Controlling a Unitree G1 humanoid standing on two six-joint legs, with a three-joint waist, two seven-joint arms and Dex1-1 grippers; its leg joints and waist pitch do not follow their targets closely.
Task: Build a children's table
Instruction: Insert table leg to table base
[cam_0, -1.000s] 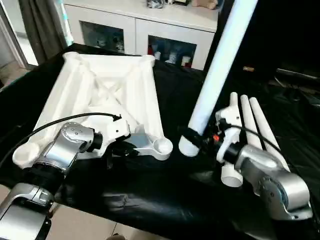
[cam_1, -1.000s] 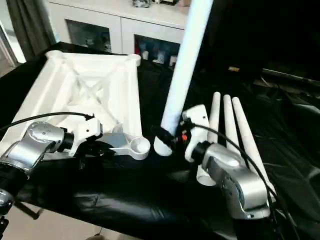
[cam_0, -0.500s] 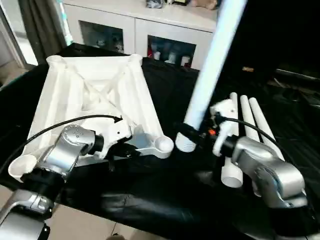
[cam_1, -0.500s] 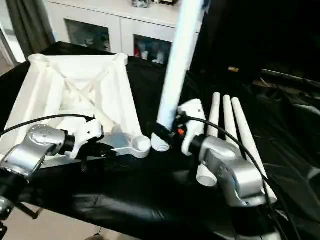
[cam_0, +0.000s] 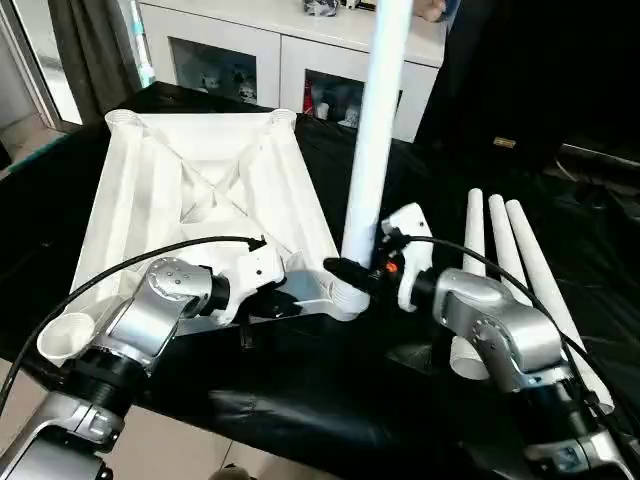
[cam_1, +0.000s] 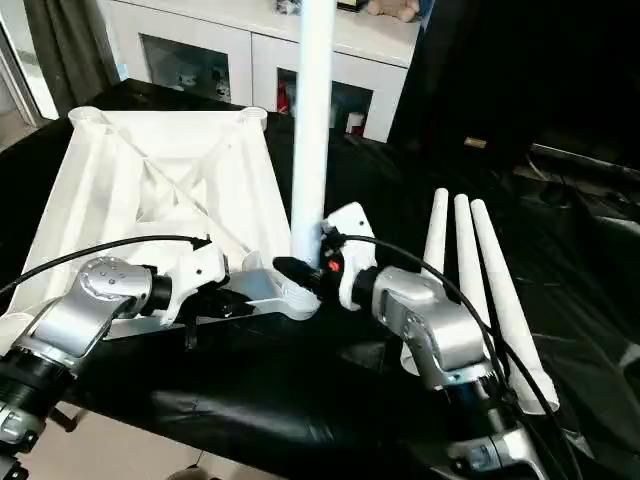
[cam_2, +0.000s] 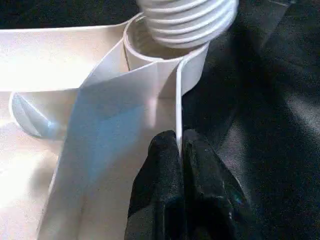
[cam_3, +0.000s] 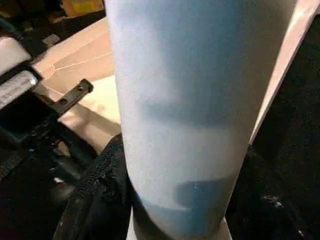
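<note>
One tabletop (cam_0: 200, 190) lies underside-up on the black-draped table (cam_0: 330, 400), its thin rib pinched by the left gripper (cam_2: 179, 150). Four legs: one (cam_0: 372, 130) upright in the right gripper (cam_0: 352, 272) at the near corner socket (cam_2: 165, 52), three (cam_0: 505, 270) lying alongside.

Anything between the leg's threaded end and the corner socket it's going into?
Nothing visible. The leg, gripped upright by the right gripper, has its threaded end right at the open corner socket. The left gripper pinches the tabletop rib just below that socket, off to the side of the opening.
</note>
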